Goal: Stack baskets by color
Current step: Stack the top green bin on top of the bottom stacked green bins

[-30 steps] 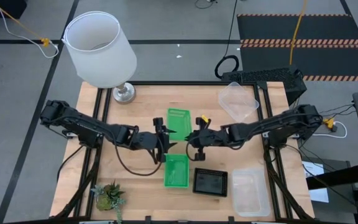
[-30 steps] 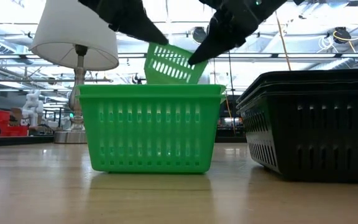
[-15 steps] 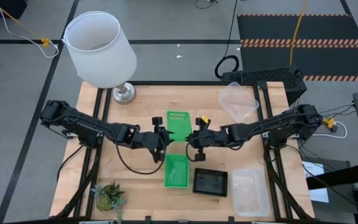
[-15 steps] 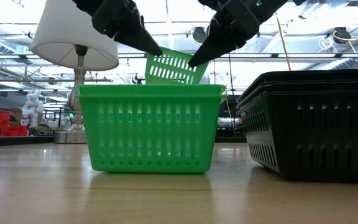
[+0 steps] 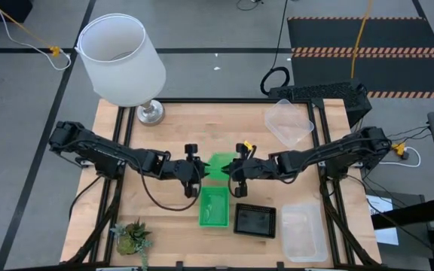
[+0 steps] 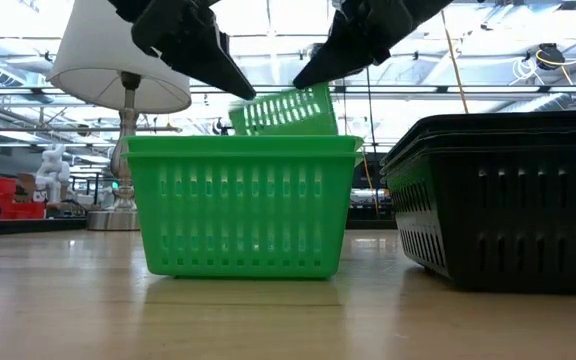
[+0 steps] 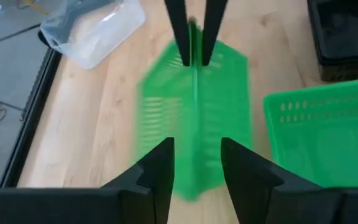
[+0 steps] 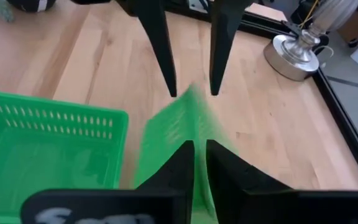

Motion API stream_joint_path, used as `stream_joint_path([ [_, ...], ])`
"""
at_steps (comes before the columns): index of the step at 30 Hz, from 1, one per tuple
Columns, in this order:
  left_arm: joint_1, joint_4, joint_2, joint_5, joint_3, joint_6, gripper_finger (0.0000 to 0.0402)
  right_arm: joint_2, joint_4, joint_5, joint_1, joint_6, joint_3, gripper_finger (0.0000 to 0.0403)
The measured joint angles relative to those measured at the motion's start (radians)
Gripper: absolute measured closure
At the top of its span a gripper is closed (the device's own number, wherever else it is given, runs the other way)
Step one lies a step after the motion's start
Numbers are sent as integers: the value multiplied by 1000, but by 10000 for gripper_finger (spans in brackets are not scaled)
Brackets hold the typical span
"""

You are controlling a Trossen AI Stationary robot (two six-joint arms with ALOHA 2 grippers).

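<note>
A bright green basket (image 5: 218,165) hangs above the table's middle between my two grippers and looks blurred in both wrist views. My left gripper (image 5: 200,172) is at its left end and my right gripper (image 5: 233,170) at its right end, only the right one nearly shut on it. Nearer the front edge, another green basket (image 5: 214,207) stands on its bottom on the table, with a black basket (image 5: 255,220) to its right. The low view shows the held basket (image 6: 283,112) behind and above the standing one (image 6: 243,210). My left gripper has the left end of the basket's upper rim (image 7: 196,134) between its two fingers, which stand fairly wide apart. They slant down from the table's left, along the rim. The basket is clear of the table. My right gripper pinches the right end of the same rim (image 8: 197,132) between two nearly closed fingers. They slant down from the table's right, along the rim. The basket hangs below them, off the table.
A white lamp (image 5: 120,60) stands at the far left corner and a small potted plant (image 5: 132,237) at the near left. One clear basket (image 5: 288,123) lies at the far right and another (image 5: 304,233) at the near right. Bare wood lies left of the green baskets.
My left gripper has tipped its fingers down onto the held basket's left end. My right gripper's tips have risen a little. The basket has swung from a slant to nearly level in the low view, and from above it looks shorter.
</note>
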Motion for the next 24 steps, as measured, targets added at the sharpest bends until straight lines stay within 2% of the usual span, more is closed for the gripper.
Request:
stream_joint_path([
  [3, 3, -5, 0, 24, 0, 30, 296, 0, 12, -1, 1, -11, 0, 363],
  [8, 14, -24, 0, 29, 0, 49, 390, 0, 4, -3, 2, -16, 0, 363],
  [16, 39, -22, 0, 28, 0, 0, 352, -1, -151, -20, 1, 23, 0, 360],
  [21, 40, -22, 0, 30, 0, -24, 332, -5, -278, -161, -2, 122, 0, 334],
  [24, 40, -22, 0, 48, 0, -29, 324, 0, -293, -219, -1, 198, 0, 306],
])
